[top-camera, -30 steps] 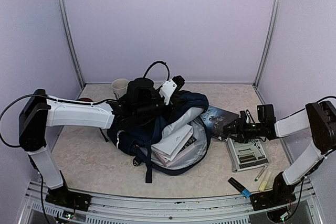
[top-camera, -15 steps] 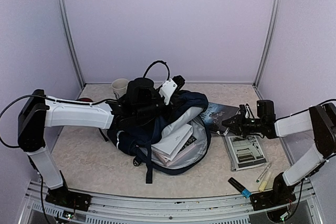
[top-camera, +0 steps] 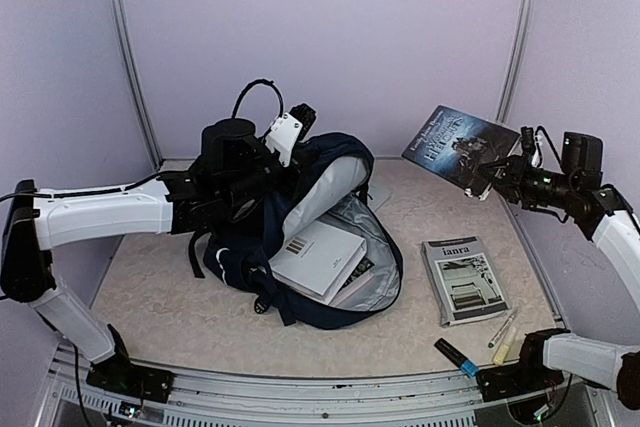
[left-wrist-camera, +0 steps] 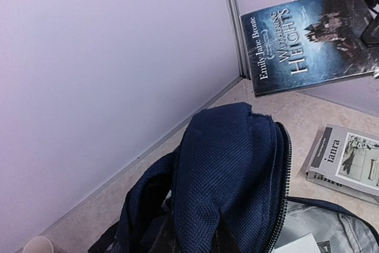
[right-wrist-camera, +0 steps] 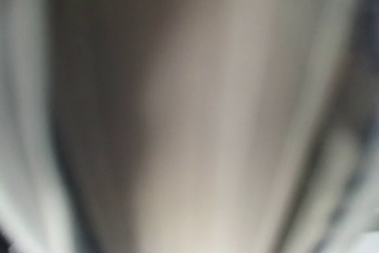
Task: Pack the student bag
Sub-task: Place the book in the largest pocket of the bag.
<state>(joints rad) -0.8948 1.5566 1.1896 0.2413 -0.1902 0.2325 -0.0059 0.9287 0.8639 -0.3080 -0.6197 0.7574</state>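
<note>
nearest me, by the right arm's base, a black marker (top-camera: 455,355) with a blue cap and some pale pens (top-camera: 502,333) lie on the table (top-camera: 180,307), not yet packed. just beyond them a grey paperback (top-camera: 460,279) lies flat, near the bag but not touching it.

the student bag (top-camera: 243,259) sits mid-table with its mouth turned toward me. its grey lining shows, and a white book (top-camera: 318,259) already rests inside. i have the left gripper (top-camera: 298,119) clenched on the bag's upper flap, raised so the flap stands up and props the opening wide for the next item.

farther back on the right, the right gripper (top-camera: 487,177) is clamped on the edge of a dark novel (top-camera: 455,139). the novel is held high and tilted, clear of the table. i judge that height is there so the book can pass over the rim and go down into the opening. the right wrist view is only blur, so i read that grip from overhead.
</note>
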